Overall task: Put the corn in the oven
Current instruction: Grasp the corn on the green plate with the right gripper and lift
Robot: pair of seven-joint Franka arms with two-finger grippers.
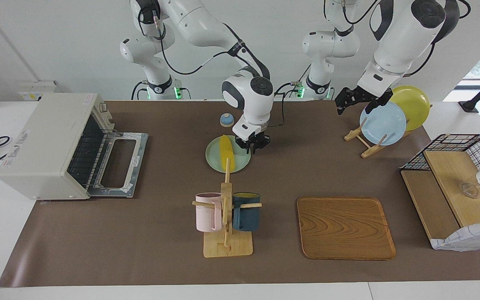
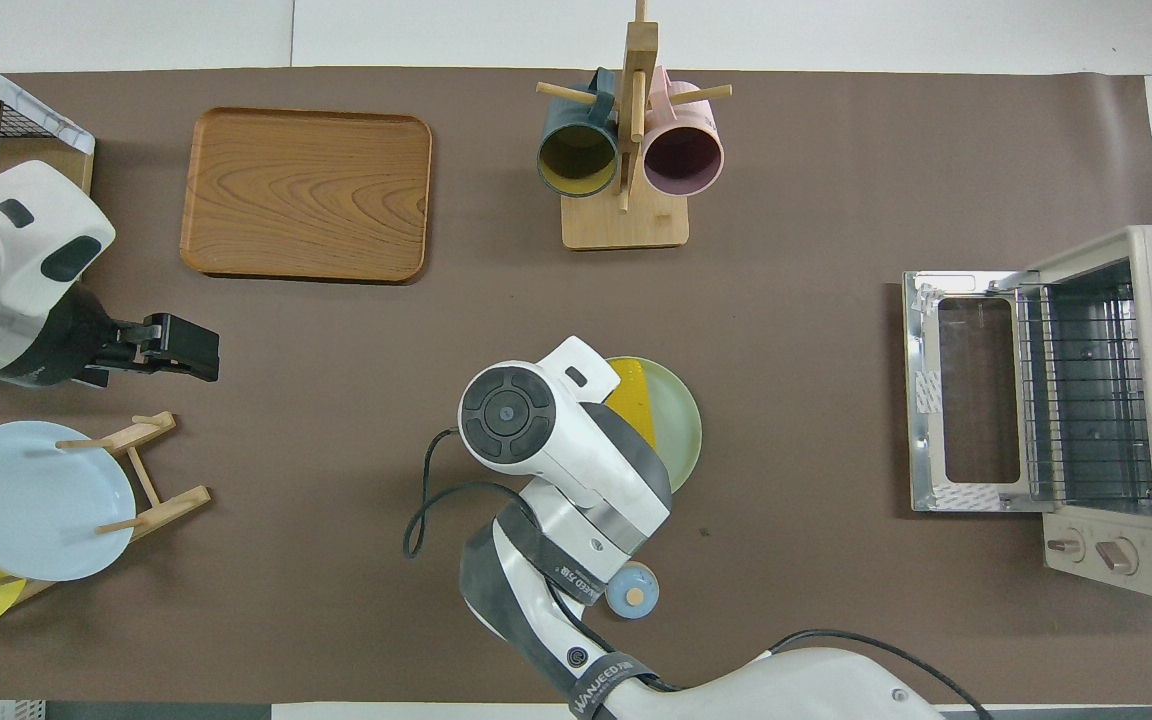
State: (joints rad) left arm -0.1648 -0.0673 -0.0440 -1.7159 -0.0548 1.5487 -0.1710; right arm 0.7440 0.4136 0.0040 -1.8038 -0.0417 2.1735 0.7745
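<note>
The yellow corn (image 1: 226, 156) lies on a pale green plate (image 1: 243, 161) in the middle of the table; in the overhead view only part of the corn (image 2: 633, 400) shows beside the right arm's wrist. My right gripper (image 1: 253, 147) hangs low over the plate's rim, on the side toward the left arm's end, just beside the corn and holding nothing. The off-white oven (image 1: 48, 141) stands at the right arm's end with its door (image 1: 120, 163) dropped open and its wire rack (image 2: 1086, 400) bare. My left gripper (image 1: 351, 109) waits, open and holding nothing, above the table by the plate rack.
A wooden mug rack (image 1: 226, 216) with a pink and a dark blue mug stands farther from the robots than the plate. A wooden tray (image 1: 345, 228), a rack with a blue plate (image 1: 383, 123) and a yellow one, a small blue bell (image 1: 226, 120) and a wire basket (image 1: 461, 143) are also here.
</note>
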